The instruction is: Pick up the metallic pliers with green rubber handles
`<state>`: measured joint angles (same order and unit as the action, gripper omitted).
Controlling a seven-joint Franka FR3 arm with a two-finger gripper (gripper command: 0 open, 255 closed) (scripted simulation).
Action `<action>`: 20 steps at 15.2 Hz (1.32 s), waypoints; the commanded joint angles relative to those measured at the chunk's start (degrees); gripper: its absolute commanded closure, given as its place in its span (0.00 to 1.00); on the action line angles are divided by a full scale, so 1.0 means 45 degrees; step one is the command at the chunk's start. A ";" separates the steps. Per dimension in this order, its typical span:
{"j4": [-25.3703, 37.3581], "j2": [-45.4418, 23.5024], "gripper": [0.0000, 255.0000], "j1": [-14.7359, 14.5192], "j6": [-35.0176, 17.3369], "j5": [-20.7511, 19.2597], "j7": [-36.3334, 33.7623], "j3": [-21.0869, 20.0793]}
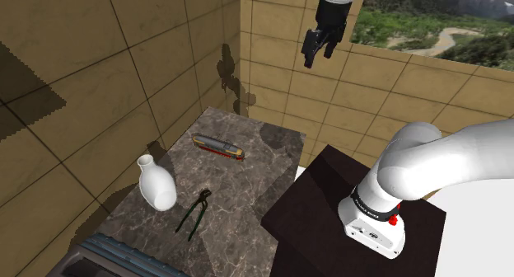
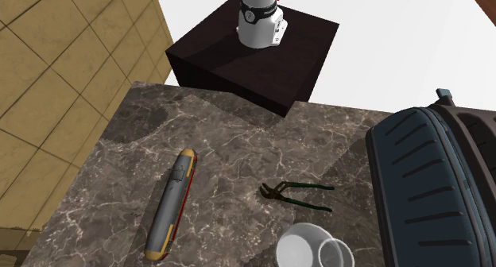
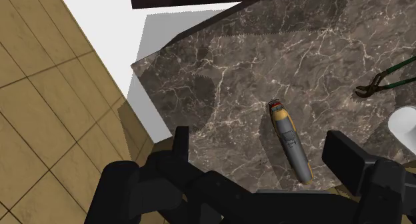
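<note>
Nearest in the shoulder view sits the dark stand with the arm rising from it, and just past its edge begins the marbled bench. On the bench's near part lie the pliers, flat, with green handles splayed toward the near edge and the metal head pointing away. A white vase stands just beside them, close but apart. Farther along lies a long grey-and-yellow model, well clear of the tool. Farthest off, high against the tiled wall, hang the jaws, wide apart and holding nothing, as the wrist view shows, with the pliers off to one side of them. The step in hand looks like the approach. To do it well, I judge the hand should travel over the tool first, turn so the jaws straddle both handles near the pivot, then descend straight, keeping clear of the vase.
</note>
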<state>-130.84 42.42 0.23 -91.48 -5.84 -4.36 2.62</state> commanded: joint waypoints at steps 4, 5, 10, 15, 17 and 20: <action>-0.1091 0.0093 0.00 -0.0127 -0.0952 0.0395 -0.0803 -0.0448; -0.1426 0.0089 0.00 -0.0175 -0.1281 0.0532 -0.1066 -0.0604; -0.2881 -0.0225 0.00 -0.0476 -0.3027 0.1235 -0.2377 -0.1423; -0.3930 -0.1082 0.00 -0.0828 -0.4960 0.1941 -0.3670 -0.2317; -0.4223 -0.1590 0.00 -0.0973 -0.5783 0.2202 -0.4190 -0.2688; -0.4517 -0.2526 0.00 -0.1162 -0.7060 0.2551 -0.4972 -0.3269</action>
<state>-150.65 32.54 -4.67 -121.03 5.05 -25.40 -11.14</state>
